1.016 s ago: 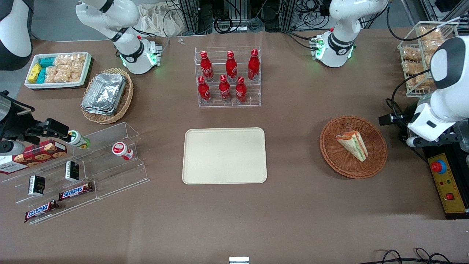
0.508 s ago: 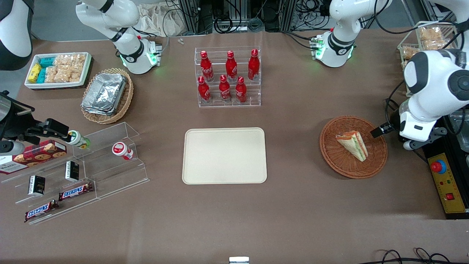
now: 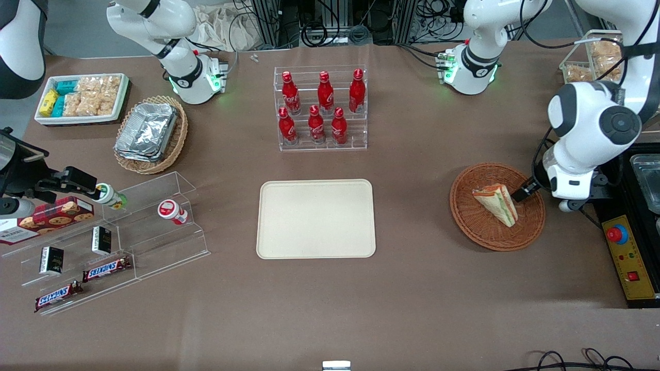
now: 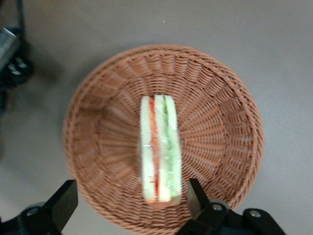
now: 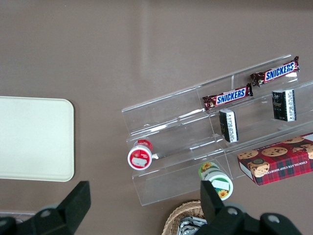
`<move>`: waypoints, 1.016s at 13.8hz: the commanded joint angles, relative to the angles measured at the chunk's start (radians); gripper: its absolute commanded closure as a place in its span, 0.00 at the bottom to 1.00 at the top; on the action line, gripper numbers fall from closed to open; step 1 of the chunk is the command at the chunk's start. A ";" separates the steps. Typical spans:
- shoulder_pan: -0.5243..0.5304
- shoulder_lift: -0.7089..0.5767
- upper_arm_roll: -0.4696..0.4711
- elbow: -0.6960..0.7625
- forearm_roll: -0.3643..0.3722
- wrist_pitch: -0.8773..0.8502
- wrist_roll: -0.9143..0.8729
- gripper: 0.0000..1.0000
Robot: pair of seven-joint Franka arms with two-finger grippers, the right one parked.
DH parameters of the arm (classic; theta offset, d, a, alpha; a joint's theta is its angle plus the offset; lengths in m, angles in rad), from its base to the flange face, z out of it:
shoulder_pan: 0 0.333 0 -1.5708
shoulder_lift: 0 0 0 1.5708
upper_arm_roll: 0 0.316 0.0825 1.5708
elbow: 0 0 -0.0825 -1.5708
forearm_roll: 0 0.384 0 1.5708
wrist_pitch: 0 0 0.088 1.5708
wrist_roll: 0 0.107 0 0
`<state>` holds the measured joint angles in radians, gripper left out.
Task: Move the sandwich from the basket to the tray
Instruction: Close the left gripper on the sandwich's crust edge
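Since the earlier front views, the left arm has swung in from the working arm's end of the table, and its gripper (image 3: 520,195) now sits over the rim of the basket (image 3: 479,232), just beside the sandwich (image 3: 496,204). Nothing else on the table has shifted.

We read the fingers (image 4: 63,198) as spread wide apart: in the wrist view one dark pad shows on each side of the sandwich (image 4: 159,149), with nothing held between them. The sandwich rests on the basket (image 4: 220,112) floor, near its middle, with its striped cut side facing up toward the wrist camera. The tray (image 3: 315,218) lies well apart from the basket, toward the parked arm's end, and carries nothing.

We judge the following risks for the coming grasp:

1. Rim contact. The gripper is close to the basket wall. A descent made before centring could put one finger on the wicker and push or tip the basket.
2. Crushing. The bread looks soft. Excess closing force would squash the layers or squeeze out the filling.
3. Slipping. The wedge tapers. A grip near the thin end could let it pivot or drop during the carry.
4. Misalignment. If the fingers close along the layers rather than across the bread faces, the slices may shear apart.
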<state>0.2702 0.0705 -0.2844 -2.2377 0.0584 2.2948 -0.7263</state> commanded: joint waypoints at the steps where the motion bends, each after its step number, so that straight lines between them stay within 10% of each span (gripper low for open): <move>1: -0.006 0.034 -0.018 -0.023 0.017 0.060 -0.077 0.00; 14: 0.007 0.093 -0.009 -0.194 0.017 0.316 -0.085 0.00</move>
<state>0.2734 0.1483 -0.2903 -2.3976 0.0585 2.5401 -0.7745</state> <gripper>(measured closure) 0.000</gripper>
